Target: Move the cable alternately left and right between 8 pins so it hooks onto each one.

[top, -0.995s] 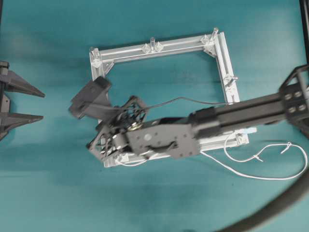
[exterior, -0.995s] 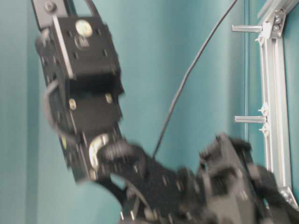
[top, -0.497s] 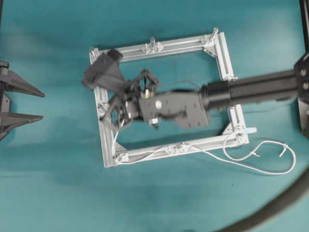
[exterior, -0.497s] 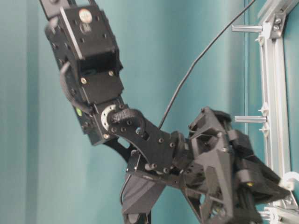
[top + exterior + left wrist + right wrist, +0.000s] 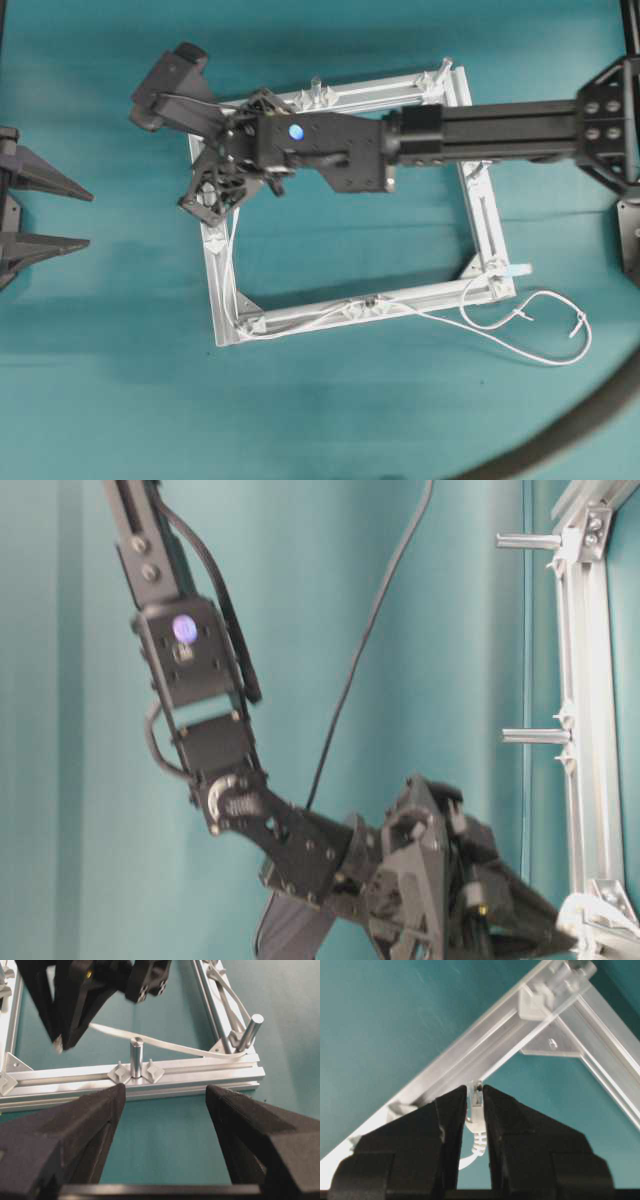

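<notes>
While the right gripper [image 5: 215, 180] hangs over the left rail of the frame [image 5: 478, 215] in the overhead view, the cable [image 5: 520, 345] trails behind it along the bottom rail, round the bottom-left corner and up toward the jaws; slack loops lie outside the bottom-right corner. By my reading only the lower pins are threaded, and those along the top rail are still bare. The left gripper [image 5: 45, 212] sits well to the side, fingers spread wide and holding nothing.

From table level, two smooth round pins [image 5: 535, 736] jut from the ribbed silver rail, uncabled.

Through the left wrist camera, a flat white strip of cable passes just behind a shiny cylindrical pin [image 5: 136, 1056] and bends round the corner pin.

Seen from the right wrist, matte black fingers [image 5: 452, 1125] are closed narrowly on the cable's ribbed white collar and clear plug [image 5: 476, 1095], just short of the rail ahead.
</notes>
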Controlling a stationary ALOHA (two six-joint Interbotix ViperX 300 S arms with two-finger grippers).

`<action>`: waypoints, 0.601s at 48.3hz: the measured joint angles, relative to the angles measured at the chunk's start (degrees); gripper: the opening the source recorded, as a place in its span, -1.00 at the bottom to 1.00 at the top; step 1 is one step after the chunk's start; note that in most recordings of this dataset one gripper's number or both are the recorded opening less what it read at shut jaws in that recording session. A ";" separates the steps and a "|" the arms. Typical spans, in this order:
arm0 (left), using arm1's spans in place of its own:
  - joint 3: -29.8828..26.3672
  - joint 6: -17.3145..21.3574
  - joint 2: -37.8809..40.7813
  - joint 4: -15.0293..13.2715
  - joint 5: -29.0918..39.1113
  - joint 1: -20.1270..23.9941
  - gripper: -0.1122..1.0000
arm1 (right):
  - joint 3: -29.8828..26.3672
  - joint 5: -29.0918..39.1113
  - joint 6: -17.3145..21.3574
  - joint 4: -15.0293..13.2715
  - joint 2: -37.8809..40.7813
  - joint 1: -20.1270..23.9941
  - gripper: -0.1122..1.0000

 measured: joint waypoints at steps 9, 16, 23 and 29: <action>0.00 0.00 0.00 0.09 0.00 0.00 0.55 | -8.09 3.25 -7.21 2.02 4.66 -1.41 -0.55; 0.00 0.00 0.00 0.09 0.00 0.09 0.55 | -12.57 4.04 -10.55 2.11 7.03 -1.93 -0.55; -0.09 0.00 0.00 0.09 0.00 0.00 0.55 | -15.21 3.25 -12.13 2.02 8.70 -2.72 -0.55; 0.00 0.00 0.00 0.09 0.00 0.00 0.55 | -15.56 0.53 -12.22 1.05 9.49 -3.43 -0.55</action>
